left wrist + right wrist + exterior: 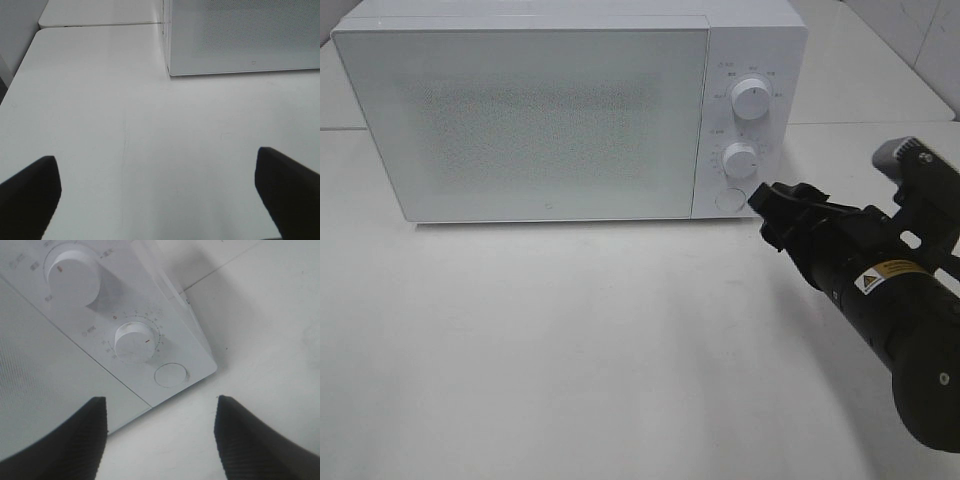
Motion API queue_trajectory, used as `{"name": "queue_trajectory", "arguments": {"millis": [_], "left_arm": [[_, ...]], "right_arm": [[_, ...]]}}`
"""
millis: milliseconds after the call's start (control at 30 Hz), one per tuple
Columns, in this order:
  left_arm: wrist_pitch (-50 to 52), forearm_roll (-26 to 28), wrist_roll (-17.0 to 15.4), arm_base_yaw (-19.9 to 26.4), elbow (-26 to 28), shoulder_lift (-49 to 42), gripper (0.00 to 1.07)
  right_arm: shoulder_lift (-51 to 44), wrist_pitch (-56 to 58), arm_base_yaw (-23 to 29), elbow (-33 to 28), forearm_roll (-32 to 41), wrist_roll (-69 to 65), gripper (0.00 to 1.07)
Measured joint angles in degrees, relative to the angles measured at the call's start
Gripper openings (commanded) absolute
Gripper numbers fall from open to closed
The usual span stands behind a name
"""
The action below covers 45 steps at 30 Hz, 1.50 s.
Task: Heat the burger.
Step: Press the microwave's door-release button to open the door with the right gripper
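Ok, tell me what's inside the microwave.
The microwave has its door shut, and the speckled window hides the interior. Whether the burger is in there cannot be seen.

Burger: not visible in any view

Microwave [760,30]: white box-shaped oven, upright on the white table [570,350], set toward its far side with the front facing the high camera

Door [520,120]: shut, flush with the front. It has a wide pale window with a fine dotted mesh, and the interior cannot be made out

Controls, in a strip right of the door: upper knob [751,97] and lower knob [740,159], both white, round and ringed with small printed marks. A flat round button [729,199] sits lowest
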<state>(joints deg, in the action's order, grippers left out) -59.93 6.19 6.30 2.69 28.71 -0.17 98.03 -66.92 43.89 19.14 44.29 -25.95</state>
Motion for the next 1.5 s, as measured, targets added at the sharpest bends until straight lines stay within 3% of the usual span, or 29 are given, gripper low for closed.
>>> {"name": "queue_trajectory", "arguments": {"millis": [33, 67, 333, 500, 633, 1033, 1500], "left_arm": [[0.0, 0.0, 0.0, 0.0, 0.0, 0.0, 1.01], [0.0, 0.0, 0.0, 0.0, 0.0, 0.0, 1.01], [0.0, 0.0, 0.0, 0.0, 0.0, 0.0, 1.01], [0.0, 0.0, 0.0, 0.0, 0.0, 0.0, 1.01], [0.0, 0.0, 0.0, 0.0, 0.0, 0.0, 1.01], [0.0, 0.0, 0.0, 0.0, 0.0, 0.0, 1.01], [0.0, -0.1, 0.0, 0.0, 0.0, 0.0, 1.01]], "right_arm": [[0.0, 0.0, 0.0, 0.0, 0.0, 0.0, 0.51], [0.0, 0.0, 0.0, 0.0, 0.0, -10.1, 0.46], [0.0, 0.1, 0.0, 0.0, 0.0, -40.3, 0.24], [0.0, 0.1, 0.0, 0.0, 0.0, -47.7, 0.14], [0.0, 0.8, 0.0, 0.0, 0.0, -49.3, 0.0], [3.7, 7.3, -0.2, 4.9, 0.1, -50.2, 0.0], [12.1, 14.8, -6.7, 16.3, -2.9, -50.4, 0.0]]}}
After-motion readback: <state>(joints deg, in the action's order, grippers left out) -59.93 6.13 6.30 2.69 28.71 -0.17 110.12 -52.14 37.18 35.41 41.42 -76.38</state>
